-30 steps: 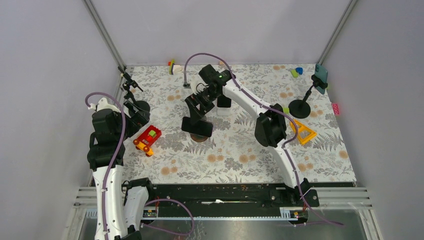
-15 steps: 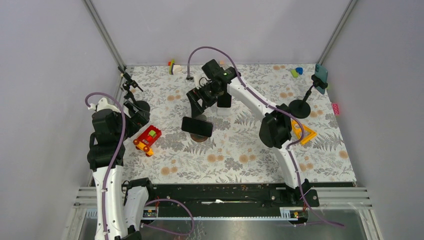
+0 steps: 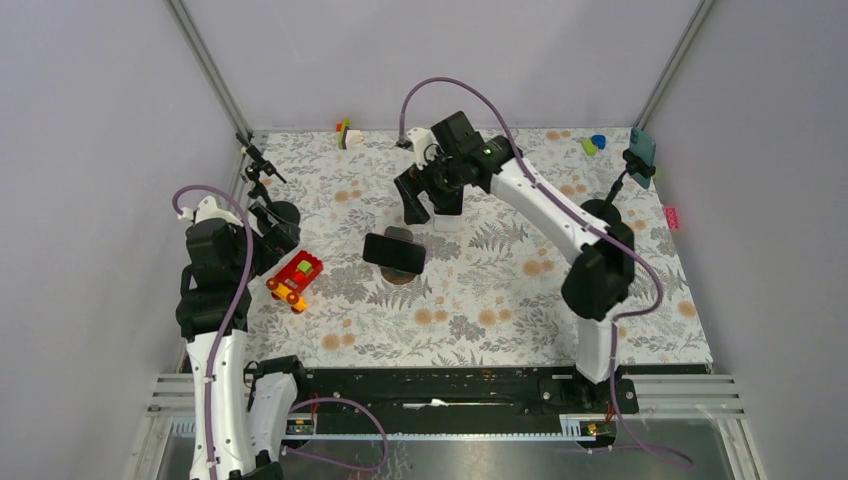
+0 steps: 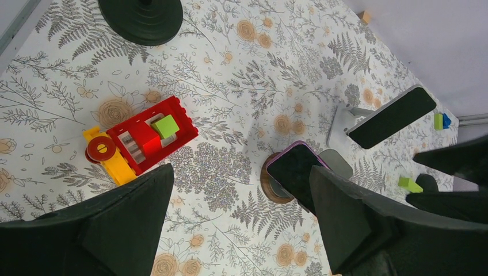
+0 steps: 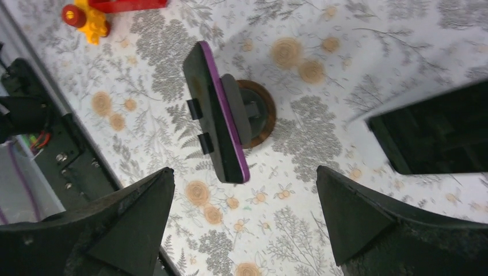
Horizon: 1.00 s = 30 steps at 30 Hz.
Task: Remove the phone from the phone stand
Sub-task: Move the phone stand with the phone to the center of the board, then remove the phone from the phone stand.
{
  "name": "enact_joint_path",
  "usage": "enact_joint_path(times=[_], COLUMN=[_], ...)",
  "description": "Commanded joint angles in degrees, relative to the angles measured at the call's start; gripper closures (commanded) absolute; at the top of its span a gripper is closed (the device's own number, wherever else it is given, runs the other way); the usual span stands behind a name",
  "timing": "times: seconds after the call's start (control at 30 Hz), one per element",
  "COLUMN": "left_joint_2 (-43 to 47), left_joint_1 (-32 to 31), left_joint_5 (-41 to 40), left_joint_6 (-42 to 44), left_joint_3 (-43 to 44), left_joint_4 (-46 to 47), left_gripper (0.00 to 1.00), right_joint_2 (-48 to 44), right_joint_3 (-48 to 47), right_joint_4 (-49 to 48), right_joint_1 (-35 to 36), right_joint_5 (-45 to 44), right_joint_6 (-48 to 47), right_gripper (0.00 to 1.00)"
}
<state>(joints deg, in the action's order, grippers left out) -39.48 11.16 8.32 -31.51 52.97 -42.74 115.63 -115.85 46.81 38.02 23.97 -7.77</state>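
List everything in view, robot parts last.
phone: 1, purple-edged, on phone stand
phone stand: 1, grey, brown base, mat centre
black device: 1, on white stand beyond centre
gooseneck stands: 2, black, far left, far right
teal phone: 1, clamped in the right one
toy truck: 1, red-yellow, left of centre
small blocks: several, mixed, far and right edges
mat: 1, floral, tabletop
left pincer: 1, black, open, left
right pincer: 1, black, open, beyond phone
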Motion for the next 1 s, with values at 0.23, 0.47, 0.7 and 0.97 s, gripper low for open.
enact_joint_path(times=[0.23,0.47,0.7,0.97], left_joint_2=[-1.3,-2.1,-2.4,-2.6], left_joint_1=[-0.1,-0.1,-0.1,-0.1], left_joint_5=[-1.1,-1.3,-1.6,-2.0], left_joint_6=[1.0,1.3,1.5,1.8], left_joint_3=[-2.4,-3.3,-4.5,-6.0], left_joint_4=[4.3,5.3,5.7,6.1], left_gripper=[0.04,0.05,0.05,0.05], right_joint_2=[-26.4,-39.1,-41.9,-41.4], right_joint_3=[29.6,47.8,48.4,47.6], right_joint_4=[-29.7,-48.3,-37.2,-29.0], right_joint_1=[-1.3,-1.3,-1.3,-1.3], right_joint_5=[-12.7,-10.7,-11.1,-14.3], right_joint_6=[5.9,6.0,4.0,2.0], right_gripper=[0.00,0.01,0.00,0.00])
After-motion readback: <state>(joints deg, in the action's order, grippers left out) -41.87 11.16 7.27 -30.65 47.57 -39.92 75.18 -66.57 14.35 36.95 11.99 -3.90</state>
